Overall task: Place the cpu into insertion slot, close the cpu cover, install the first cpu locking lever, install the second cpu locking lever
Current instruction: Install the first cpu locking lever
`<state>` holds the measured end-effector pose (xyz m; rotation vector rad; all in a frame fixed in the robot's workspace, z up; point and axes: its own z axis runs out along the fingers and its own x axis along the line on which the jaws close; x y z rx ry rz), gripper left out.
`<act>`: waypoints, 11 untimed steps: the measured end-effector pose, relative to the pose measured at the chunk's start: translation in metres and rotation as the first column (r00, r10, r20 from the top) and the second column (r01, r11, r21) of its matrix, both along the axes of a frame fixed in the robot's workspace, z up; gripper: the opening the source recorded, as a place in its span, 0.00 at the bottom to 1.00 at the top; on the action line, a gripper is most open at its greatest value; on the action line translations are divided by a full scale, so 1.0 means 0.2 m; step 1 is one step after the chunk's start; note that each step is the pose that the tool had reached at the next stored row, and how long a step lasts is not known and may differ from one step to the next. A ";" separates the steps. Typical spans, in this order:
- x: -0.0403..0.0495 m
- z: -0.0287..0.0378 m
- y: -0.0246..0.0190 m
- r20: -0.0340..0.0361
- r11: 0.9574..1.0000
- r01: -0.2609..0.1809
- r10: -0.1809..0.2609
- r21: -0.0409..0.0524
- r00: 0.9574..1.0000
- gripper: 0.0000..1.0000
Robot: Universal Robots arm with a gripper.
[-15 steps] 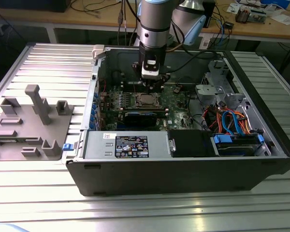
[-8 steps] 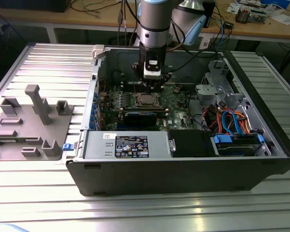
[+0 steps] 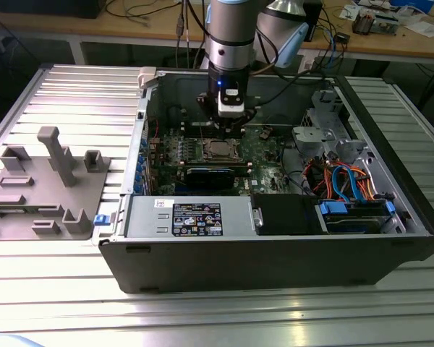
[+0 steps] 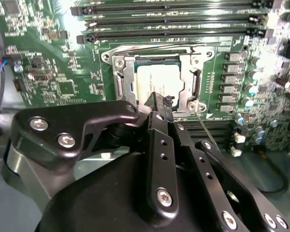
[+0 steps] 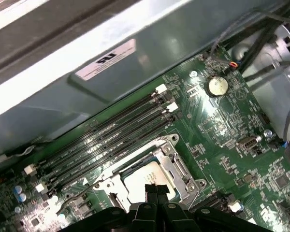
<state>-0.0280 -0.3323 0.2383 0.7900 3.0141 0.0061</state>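
The cpu lies flat in the insertion slot on the green motherboard, its silvery top showing through the square cut-out of the cpu cover, which lies down over it. In the first wrist view the cpu sits framed by the cpu cover. My gripper hangs just above the socket's edge with its black fingers pressed together and nothing held. A thin metal lever rod slants out from the socket's corner beside the fingers. From the exterior view, the gripper is right over the cpu.
Long memory slots run along one side of the socket. The open computer case walls surround the board, with a power supply at the front and cables and drive bays at the exterior view's right. A grey fixture tray lies outside at its left.
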 end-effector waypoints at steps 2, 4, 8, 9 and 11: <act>0.000 -0.001 0.000 0.000 0.999 -0.038 0.038 0.000 0.999 0.11; 0.000 -0.001 0.000 0.000 0.997 -0.083 0.083 0.000 0.997 0.11; -0.001 -0.002 0.000 0.000 0.986 -0.164 0.164 0.000 0.986 0.11; -0.002 0.002 -0.001 0.000 0.985 -0.172 0.172 -0.001 0.985 0.11; -0.002 0.023 0.001 0.000 0.985 -0.175 0.175 -0.001 0.985 0.11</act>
